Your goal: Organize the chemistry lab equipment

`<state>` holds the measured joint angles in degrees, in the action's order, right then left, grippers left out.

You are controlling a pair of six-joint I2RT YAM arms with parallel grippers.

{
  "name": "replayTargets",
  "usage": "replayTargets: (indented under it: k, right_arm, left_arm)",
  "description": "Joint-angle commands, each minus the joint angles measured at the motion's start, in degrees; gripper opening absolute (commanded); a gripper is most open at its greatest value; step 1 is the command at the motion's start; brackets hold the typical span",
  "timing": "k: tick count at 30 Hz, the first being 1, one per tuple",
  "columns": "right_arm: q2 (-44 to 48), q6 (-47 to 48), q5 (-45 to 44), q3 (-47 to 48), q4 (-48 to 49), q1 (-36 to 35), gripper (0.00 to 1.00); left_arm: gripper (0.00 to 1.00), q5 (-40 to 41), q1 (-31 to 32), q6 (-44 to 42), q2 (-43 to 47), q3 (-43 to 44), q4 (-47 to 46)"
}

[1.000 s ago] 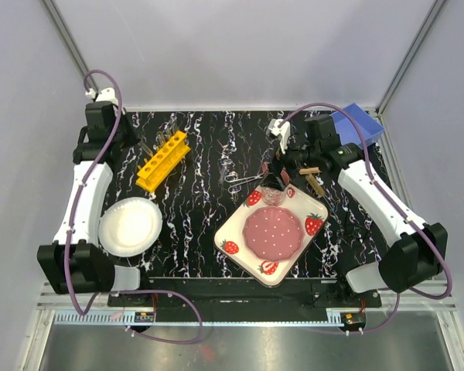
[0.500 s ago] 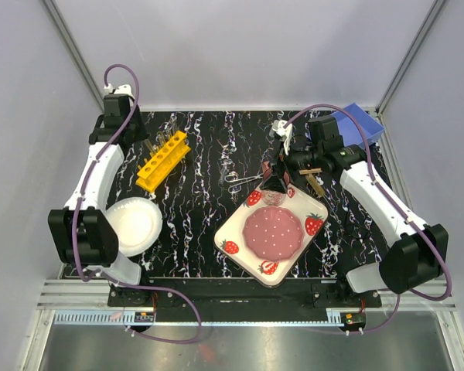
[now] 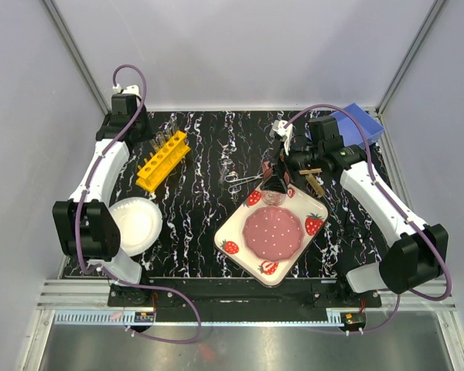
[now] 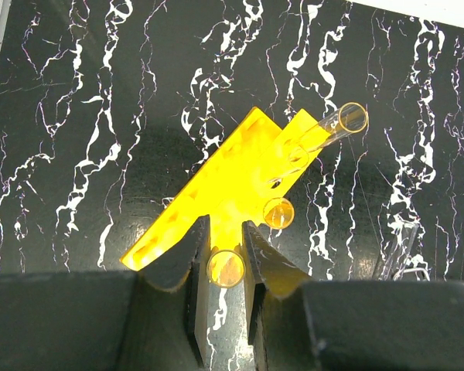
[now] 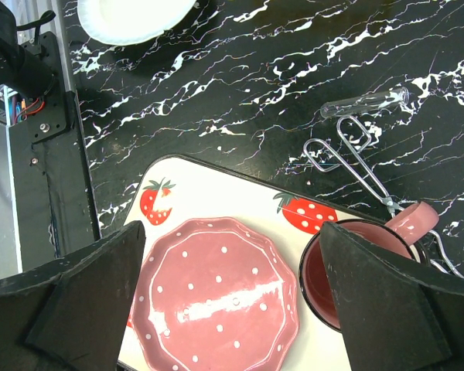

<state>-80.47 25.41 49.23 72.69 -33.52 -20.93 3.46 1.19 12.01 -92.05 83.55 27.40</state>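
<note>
Yellow rack lies diagonally, near-left to far-right.

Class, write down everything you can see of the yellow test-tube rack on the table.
The yellow rack looks like glossy plastic: a long, narrow block with a row of round holes along its top. It sits diagonally on the black marbled table, at the far left. Two thin clear tubes stand in holes at one end. The left pincer hangs above it, its fingers either side of a third tube; whether that one is seated or gripped is unclear.
</note>
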Motion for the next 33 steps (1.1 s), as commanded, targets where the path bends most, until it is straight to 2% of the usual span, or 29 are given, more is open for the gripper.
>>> replayTargets:
  k: [1, 33]
  right_arm:
    - [0.57, -0.27, 1.83, -0.09, 2.23, 0.45, 1.00]
    - [0.13, -0.27, 2.18, -0.26, 2.05, 0.71, 1.00]
  left_arm:
    - [0.10, 0.31, 0.21, -0.23, -0.76, 2.06, -2.88]
    - [0.13, 2.07, 1.01, -1.82, -7.18, -0.93, -4.55]
